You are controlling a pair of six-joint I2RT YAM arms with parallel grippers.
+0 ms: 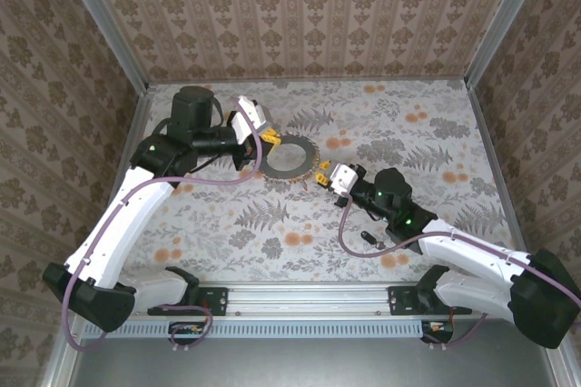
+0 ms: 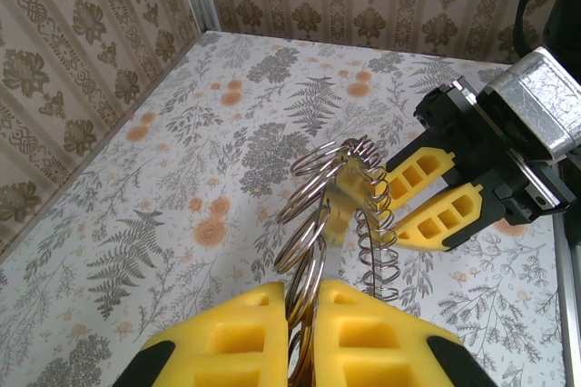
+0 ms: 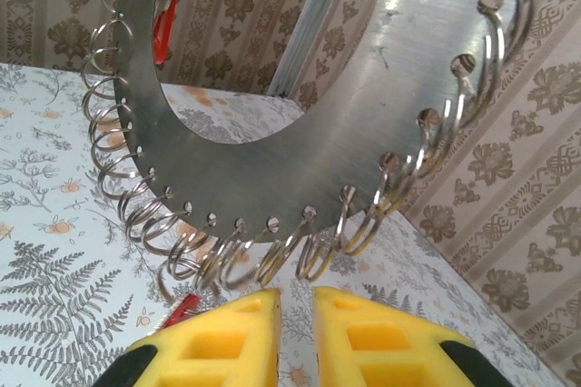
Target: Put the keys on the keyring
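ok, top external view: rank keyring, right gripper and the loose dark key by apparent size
1. keyring, slightly ahead
2. right gripper, close to it
3. dark key, far smaller than both

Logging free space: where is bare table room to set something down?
Bare: the table's far-right corner beyond the right pincer, and the near stretch beside the left arm. Crowded: the middle, where the left pincer and right pincer meet the keyring; a dark key lies beside the right arm.
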